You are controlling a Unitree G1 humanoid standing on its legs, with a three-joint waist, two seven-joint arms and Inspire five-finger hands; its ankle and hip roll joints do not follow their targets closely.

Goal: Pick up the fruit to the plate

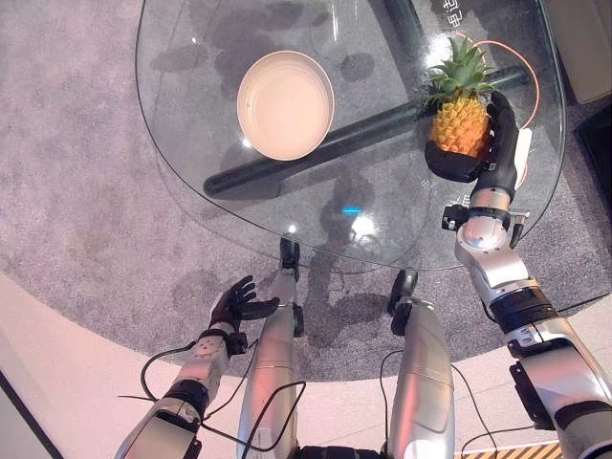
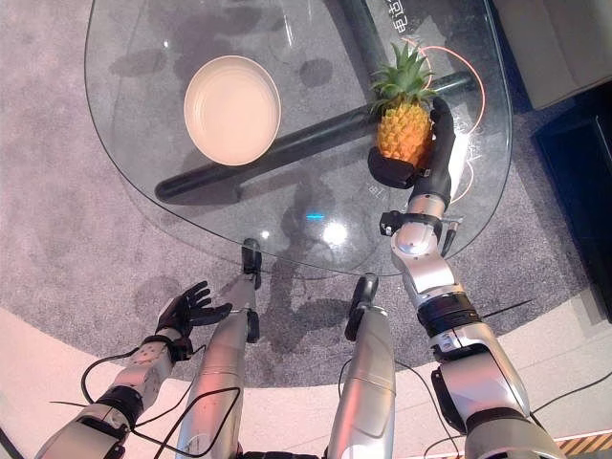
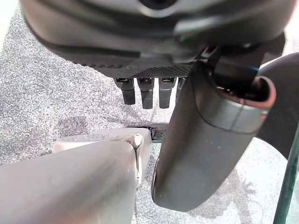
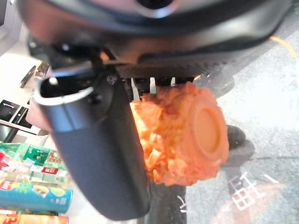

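A small orange pineapple [image 1: 460,122] with a green crown lies on its side at the right side of the round glass table [image 1: 382,220]. My right hand [image 1: 488,143] is open round it, thumb and fingers not yet closed on its body; the right wrist view shows the pineapple [image 4: 187,135] pressed against the thumb [image 4: 100,154]. An empty cream plate [image 1: 285,103] lies on the glass to the left of the pineapple, well apart from it. My left hand [image 1: 237,304] hangs open below the table's near edge, over the carpet, holding nothing.
Dark table legs [image 1: 316,143] show through the glass under the plate. Grey carpet [image 1: 76,172] surrounds the table. An orange ring [image 1: 521,67] is printed on the glass behind the pineapple. A pale box [image 1: 583,38] stands at the far right.
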